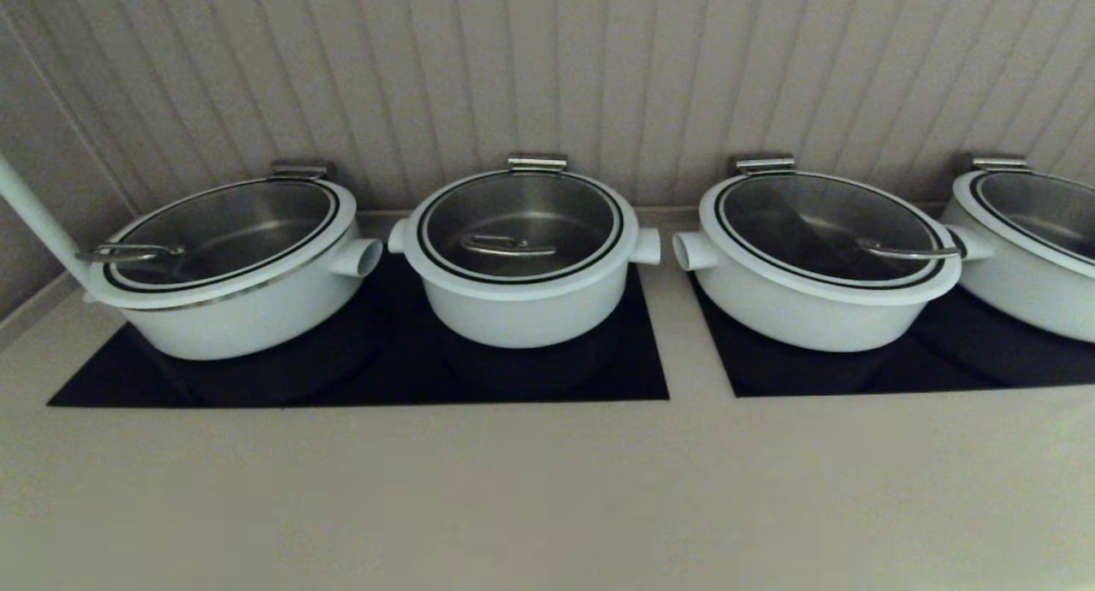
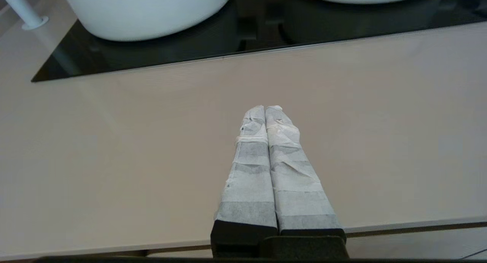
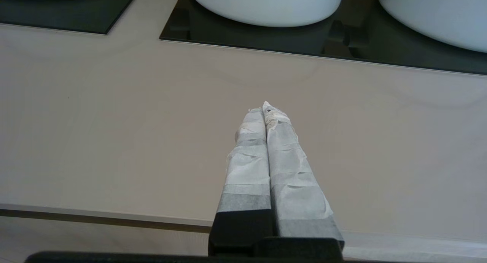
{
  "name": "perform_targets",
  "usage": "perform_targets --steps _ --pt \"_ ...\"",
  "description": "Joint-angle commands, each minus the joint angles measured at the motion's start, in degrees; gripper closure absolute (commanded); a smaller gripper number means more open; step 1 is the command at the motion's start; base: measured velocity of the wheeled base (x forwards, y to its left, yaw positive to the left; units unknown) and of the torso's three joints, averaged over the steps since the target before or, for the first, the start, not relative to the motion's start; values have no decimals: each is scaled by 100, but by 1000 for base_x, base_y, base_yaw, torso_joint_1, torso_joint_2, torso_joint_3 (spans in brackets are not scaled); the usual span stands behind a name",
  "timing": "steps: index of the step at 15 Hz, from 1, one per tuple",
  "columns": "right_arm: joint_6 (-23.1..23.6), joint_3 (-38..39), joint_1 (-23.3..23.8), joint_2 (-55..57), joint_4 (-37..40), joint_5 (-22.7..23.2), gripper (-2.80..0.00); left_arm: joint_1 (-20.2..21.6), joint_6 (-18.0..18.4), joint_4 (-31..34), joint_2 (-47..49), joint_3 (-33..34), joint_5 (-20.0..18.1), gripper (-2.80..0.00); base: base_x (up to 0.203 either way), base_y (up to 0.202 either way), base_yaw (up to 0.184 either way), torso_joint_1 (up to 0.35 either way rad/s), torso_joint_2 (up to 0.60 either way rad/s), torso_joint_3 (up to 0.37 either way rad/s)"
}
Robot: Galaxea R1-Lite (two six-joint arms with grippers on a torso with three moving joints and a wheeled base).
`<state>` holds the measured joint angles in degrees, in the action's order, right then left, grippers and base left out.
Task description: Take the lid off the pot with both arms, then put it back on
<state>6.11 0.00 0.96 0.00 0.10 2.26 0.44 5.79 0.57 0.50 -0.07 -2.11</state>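
Lid (image 1: pixel 520 225) on the pot (image 1: pixel 523 304): you see it seated flat, a round glass disc with a white rim, a thin black ring and a curved steel bar handle (image 1: pixel 506 246) at its centre. Count four white pots in a row on the table (image 1: pixel 547 488), each with a glass lid; your pot is the second from the robot's left, much the same size as the others, with two short white side stubs. Two black panels lie under them, the left panel (image 1: pixel 359 377) carrying your pot and its neighbour (image 1: pixel 231 274), the right panel (image 1: pixel 898 360) the other two. No writing or brand mark can be read on any of them. Your left tool (image 2: pixel 265 110) hovers over bare table, well short of the panel's near edge, its paper-wrapped fingers pressed together and grasping nothing. Your right tool (image 3: pixel 266 107) sits likewise, clenched on nothing, with the pots beyond its tips across open table.
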Motion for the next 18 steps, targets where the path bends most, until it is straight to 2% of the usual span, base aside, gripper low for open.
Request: perform_targets --steps 1,7,11,18 --pt "5 0 0 0 -1 3 0 0 -59 -12 -41 7 0 0 0 0 0 0 0 0" --pt "5 0 0 0 -1 3 0 0 -122 -13 -41 7 9 0 0 0 0 0 0 0" --pt "26 0 0 0 -1 3 0 0 -342 -13 -41 7 18 0 0 0 0 0 0 0" --pt "-16 -9 0 0 78 4 0 0 -351 -13 -41 7 18 0 0 0 0 0 0 0"
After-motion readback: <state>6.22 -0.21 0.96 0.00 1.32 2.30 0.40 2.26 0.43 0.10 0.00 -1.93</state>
